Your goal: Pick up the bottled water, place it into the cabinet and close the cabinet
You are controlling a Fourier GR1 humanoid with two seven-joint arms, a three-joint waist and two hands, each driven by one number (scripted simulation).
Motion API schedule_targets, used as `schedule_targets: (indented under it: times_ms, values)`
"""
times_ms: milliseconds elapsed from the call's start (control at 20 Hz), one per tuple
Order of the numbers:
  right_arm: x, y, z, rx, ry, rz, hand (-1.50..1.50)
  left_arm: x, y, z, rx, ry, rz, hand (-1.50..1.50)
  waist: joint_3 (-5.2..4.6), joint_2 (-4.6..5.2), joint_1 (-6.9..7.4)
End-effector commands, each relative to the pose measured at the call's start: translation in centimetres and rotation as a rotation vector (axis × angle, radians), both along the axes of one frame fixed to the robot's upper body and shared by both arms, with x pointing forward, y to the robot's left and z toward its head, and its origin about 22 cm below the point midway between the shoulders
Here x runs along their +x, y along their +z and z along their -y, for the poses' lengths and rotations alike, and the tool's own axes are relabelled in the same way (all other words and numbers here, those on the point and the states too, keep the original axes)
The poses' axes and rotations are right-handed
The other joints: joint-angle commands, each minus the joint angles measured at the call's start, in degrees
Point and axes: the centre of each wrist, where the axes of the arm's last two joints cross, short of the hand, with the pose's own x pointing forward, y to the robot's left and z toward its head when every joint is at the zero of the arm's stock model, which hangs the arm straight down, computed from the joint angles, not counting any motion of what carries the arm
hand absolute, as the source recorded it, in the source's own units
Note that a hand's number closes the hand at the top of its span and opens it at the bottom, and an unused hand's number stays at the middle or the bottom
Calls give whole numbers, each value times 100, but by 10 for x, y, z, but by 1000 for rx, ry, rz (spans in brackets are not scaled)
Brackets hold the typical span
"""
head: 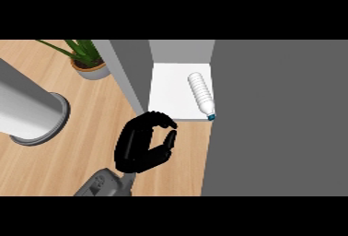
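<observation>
Bottled water (201,94) lies on its side on the white cabinet floor (170,87); the left hand (144,145), fingers curled, holds nothing nearby.

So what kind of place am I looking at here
Most likely a room indoors: a light wooden floor, a grey cabinet standing open with a bottled water lying on its white shelf, and a potted plant beside it.

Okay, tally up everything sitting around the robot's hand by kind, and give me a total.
Water bottle, lying inside the cabinet: 1
Cabinet: 1
Potted plant: 1
Grey cylinder: 1
Total: 4
</observation>
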Motion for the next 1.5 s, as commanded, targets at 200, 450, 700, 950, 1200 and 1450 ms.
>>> schedule_targets:
  times_ms: [200,450,700,950,1200,1450]
  values:
    - [-10,50,-9,-129,260,58,150,-36,5,-51,-12,79,-6,-150,-4,-33,-43]
    - [-7,46,-21,-124,297,99,150,-56,6,-92,-16,135,-9,-150,-15,-36,-23]
    - [-7,52,-29,-114,470,72,150,-66,17,-118,-85,142,-22,-150,-30,-33,53]
    - [-4,53,-39,-127,569,89,150,-82,8,-141,-85,170,-60,-150,-65,-89,94]
    - [1,50,-45,-147,617,97,150,-88,17,-160,-76,162,-38,-150,-78,-51,271]
    - [-4,39,-64,70,583,18,150,-94,25,-179,-81,157,-15,-150,-80,0,354]
